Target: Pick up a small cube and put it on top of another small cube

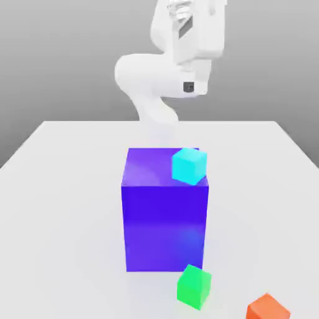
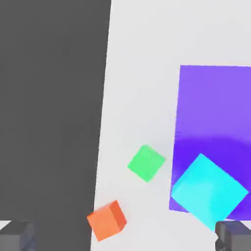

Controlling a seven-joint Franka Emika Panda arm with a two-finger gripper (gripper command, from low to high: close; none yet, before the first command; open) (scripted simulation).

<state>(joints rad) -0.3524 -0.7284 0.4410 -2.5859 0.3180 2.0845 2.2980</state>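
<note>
The tool (image 2: 125, 235) is held wide open, holding nothing. On the purple block (image 1: 165, 224), the cyan cube (image 1: 189, 166) is seen; the green cube (image 1: 194, 286) and orange cube (image 1: 268, 308) lie near its base on the worktop (image 1: 62, 187).

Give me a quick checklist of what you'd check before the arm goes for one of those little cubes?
1. Gripper open, nothing held: ok.
2. Cyan cube resting on the big blue block, near its edge: ok.
3. Green cube alone on the table, nothing on top: ok.
4. Orange cube apart from the green one: ok.
5. Gripper lined up over a cube: not ok, it hangs off to the side.
6. Which cube is the target: cannot tell.
</note>
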